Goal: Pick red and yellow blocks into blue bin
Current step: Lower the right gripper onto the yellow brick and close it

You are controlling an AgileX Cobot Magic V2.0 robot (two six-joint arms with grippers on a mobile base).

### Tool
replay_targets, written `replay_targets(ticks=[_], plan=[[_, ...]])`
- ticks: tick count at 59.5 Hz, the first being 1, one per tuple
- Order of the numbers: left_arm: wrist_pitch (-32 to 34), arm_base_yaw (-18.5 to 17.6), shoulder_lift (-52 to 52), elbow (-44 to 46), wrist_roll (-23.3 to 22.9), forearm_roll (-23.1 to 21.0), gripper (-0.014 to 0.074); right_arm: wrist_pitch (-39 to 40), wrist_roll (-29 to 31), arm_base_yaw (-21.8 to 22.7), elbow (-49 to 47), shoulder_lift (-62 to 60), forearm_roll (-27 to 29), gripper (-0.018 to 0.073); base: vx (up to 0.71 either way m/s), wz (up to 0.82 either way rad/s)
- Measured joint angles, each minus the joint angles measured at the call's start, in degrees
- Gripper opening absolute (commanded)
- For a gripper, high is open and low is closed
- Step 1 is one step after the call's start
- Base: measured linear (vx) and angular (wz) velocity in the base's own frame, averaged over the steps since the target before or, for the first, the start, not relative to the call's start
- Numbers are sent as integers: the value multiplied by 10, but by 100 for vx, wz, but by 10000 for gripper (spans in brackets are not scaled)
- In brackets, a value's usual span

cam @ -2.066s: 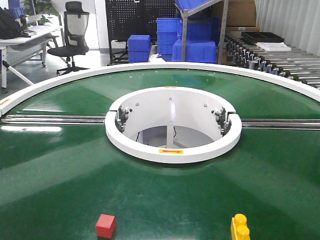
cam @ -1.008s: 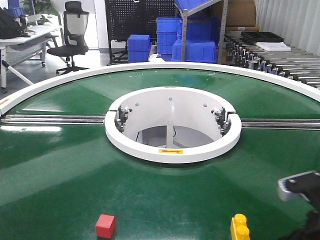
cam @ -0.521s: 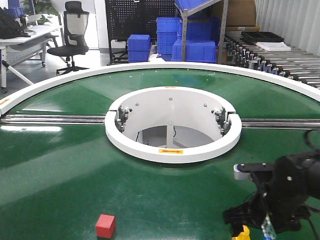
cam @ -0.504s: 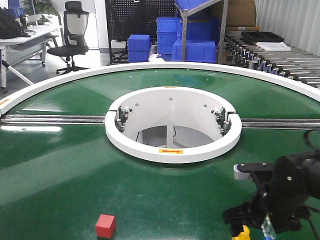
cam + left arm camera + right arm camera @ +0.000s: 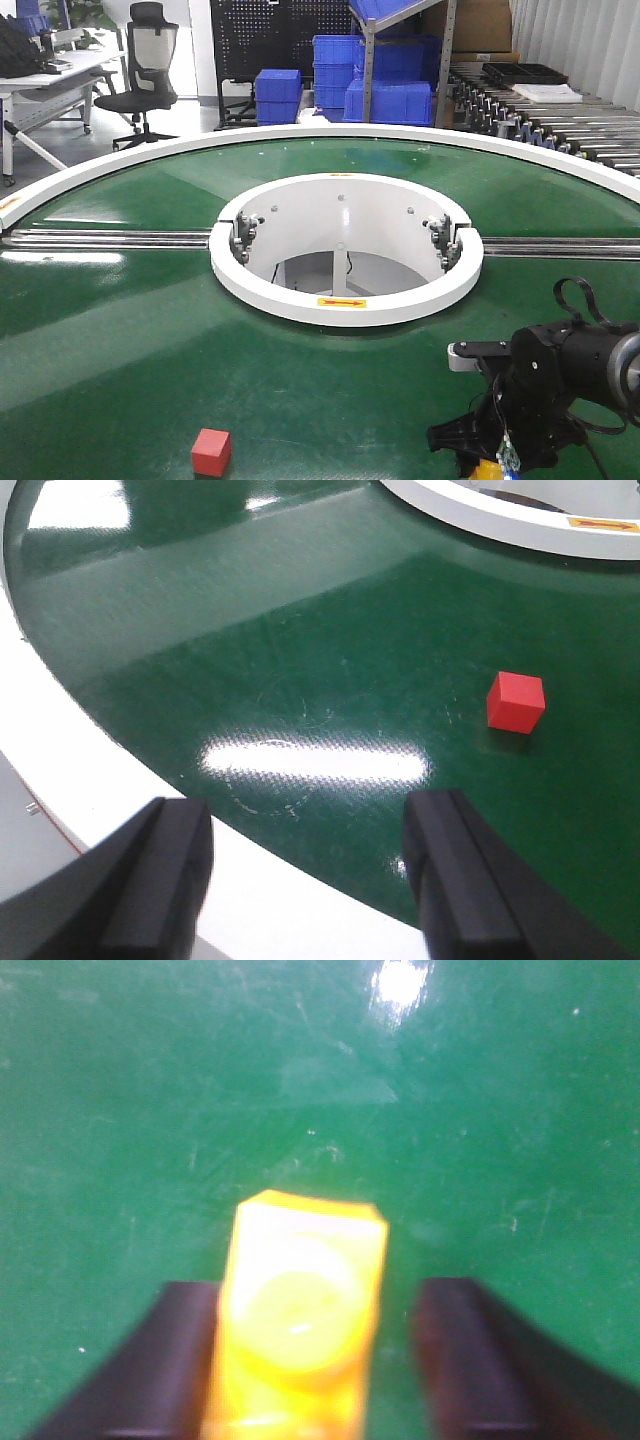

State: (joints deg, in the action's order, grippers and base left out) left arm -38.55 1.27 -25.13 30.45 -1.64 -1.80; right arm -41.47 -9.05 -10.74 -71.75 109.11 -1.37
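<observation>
My right gripper (image 5: pixel 318 1305) is down over the yellow brick (image 5: pixel 300 1310), fingers spread to either side of it and not pinching. In the right wrist view the brick stands studs-up on the green turntable (image 5: pixel 450 1110), one round stud facing the camera. As far as the blur lets me judge, its long axis runs along the gap between my fingers, from the far square end back toward my wrist. My left-hand finger (image 5: pixel 165 1360) looks to be against the brick's side, or very nearly, while a strip of green shows between the brick and the other finger (image 5: pixel 480 1360). From the front view only a sliver of yellow (image 5: pixel 487 470) peeks out under my right arm, at the near edge of the table, right of the white centre ring (image 5: pixel 345 300). My left gripper (image 5: pixel 310 820) hangs wide open and empty over the table's white outer rim (image 5: pixel 90 780). The red cube (image 5: pixel 516 701) sits flat on the green ahead and to its right, well apart, one vertical edge turned toward that camera.
</observation>
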Motion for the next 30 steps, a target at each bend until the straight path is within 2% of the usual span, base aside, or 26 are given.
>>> replay_targets(ticks=[7,13,21,30], plan=[[0,0,0,0,0,-1,535,-9,2,0,0,-6,0,257,0,0],[0,-9,0,0,8,-7,535,-21,16,0,0,-33,0,253,0,0],[-5,-55,-10,9,43,-22,535,-32,55,-2,13,-104,1,253,0,0],[-42,-117,-72,63,68,-26,535,-37,116,-2,61,-207,9,253,0,0]])
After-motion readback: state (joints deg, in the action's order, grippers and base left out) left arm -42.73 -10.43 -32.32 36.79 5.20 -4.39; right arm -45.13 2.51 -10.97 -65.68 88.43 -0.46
